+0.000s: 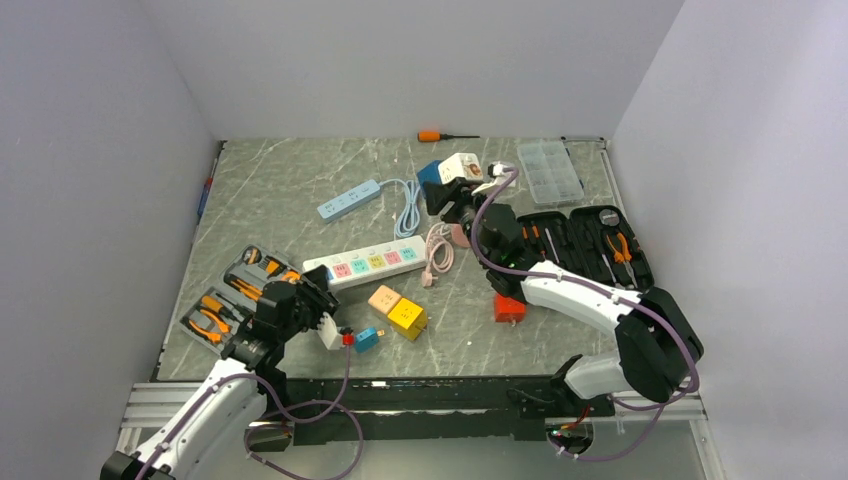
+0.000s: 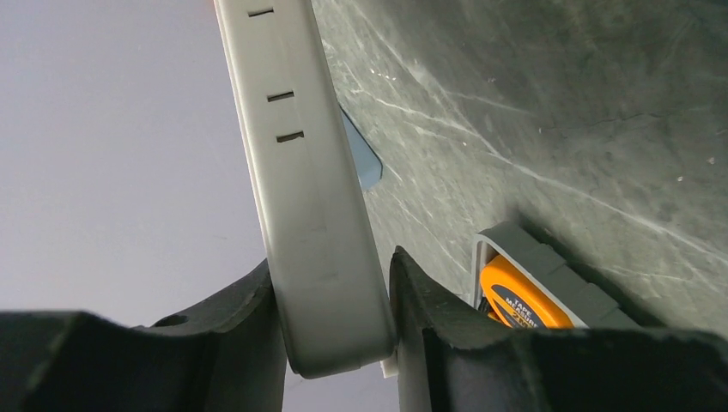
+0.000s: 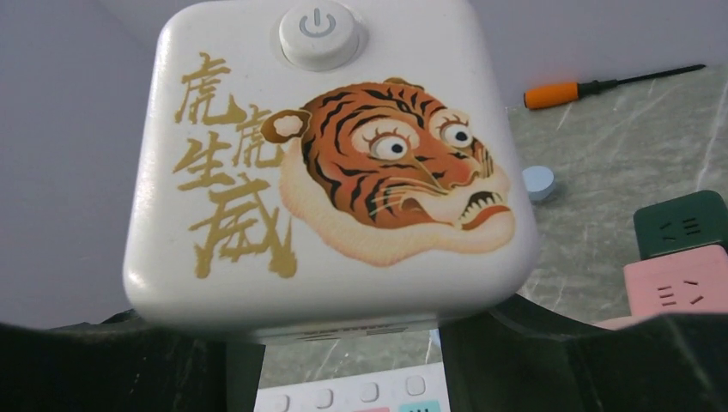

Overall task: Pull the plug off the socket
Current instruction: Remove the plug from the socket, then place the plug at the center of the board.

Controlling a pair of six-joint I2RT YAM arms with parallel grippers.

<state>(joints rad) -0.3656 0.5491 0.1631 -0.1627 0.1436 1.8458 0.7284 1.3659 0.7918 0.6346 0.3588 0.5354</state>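
Note:
The socket (image 1: 375, 262), a long white strip with pastel outlets, lies across the middle of the table. My left gripper (image 1: 312, 292) is shut on its left end. In the left wrist view the strip's white body (image 2: 300, 172) sits clamped between both black fingers (image 2: 429, 309). The plug (image 1: 461, 166), a white cube with a tiger picture (image 3: 343, 172), is held well away from the socket, toward the back. My right gripper (image 1: 462, 192) is shut on its sides. Below the cube, an edge of the socket (image 3: 360, 396) shows between the right fingers (image 3: 532, 352).
Pink (image 1: 385, 298), yellow (image 1: 407, 318), blue (image 1: 367, 338) and red (image 1: 508, 308) blocks lie near the front. A light-blue strip (image 1: 350, 200), pink cable (image 1: 437, 255), orange screwdriver (image 1: 440, 135), clear box (image 1: 550, 170) and black tool case (image 1: 590, 245) lie behind. Grey tool trays (image 1: 225, 300) are at left, with a tape measure (image 2: 519, 296).

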